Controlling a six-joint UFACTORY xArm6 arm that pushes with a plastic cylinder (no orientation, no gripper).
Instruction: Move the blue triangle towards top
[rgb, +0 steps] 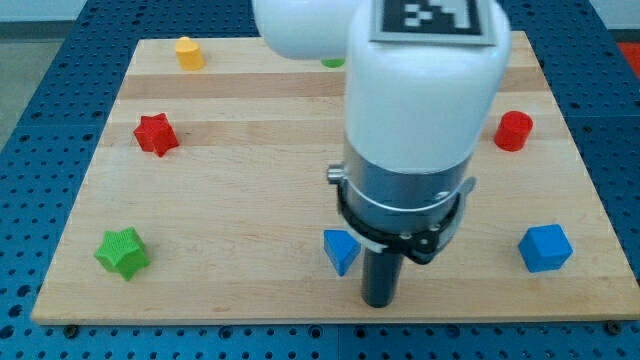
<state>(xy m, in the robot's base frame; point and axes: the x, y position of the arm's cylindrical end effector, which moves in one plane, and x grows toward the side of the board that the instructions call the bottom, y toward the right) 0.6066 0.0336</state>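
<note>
A pale wooden surface (240, 170) is filling most of the frame, lying on a blue perforated base (40, 120). A yellow block (188, 52), roughly cylindrical, is sitting in the upper left of the frame. Below it, a red star (156, 134) is resting at mid-left. A green star (122, 252) is lying in the lower left. A red cylinder (514, 131) is standing at the right, and a blue cube (545, 248) is sitting in the lower right. A small green block (332, 62) is peeking out at top centre, mostly hidden, its shape unclear.
</note>
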